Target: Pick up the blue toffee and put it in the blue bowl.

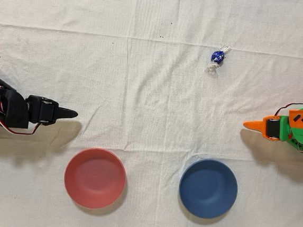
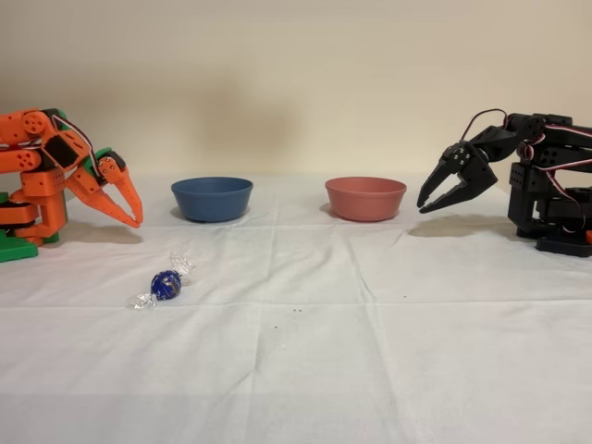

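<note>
The blue toffee (image 1: 217, 56) lies on the white cloth, a small dark blue ball with twisted silvery ends; in the fixed view the toffee (image 2: 166, 284) sits in front of the orange arm. The blue bowl (image 1: 208, 188) stands upright with nothing in it, and shows at centre left of the fixed view as the blue bowl (image 2: 212, 200). My orange gripper (image 1: 246, 124) rests low at the right edge of the overhead view, well apart from both. In the fixed view the gripper (image 2: 138, 222) points down with its fingertips together, holding nothing.
A pink-red bowl (image 1: 94, 177) of the same size stands beside the blue one, also seen in the fixed view as the pink-red bowl (image 2: 365, 198). The idle black arm (image 1: 19, 112) sits on the opposite side of the table.
</note>
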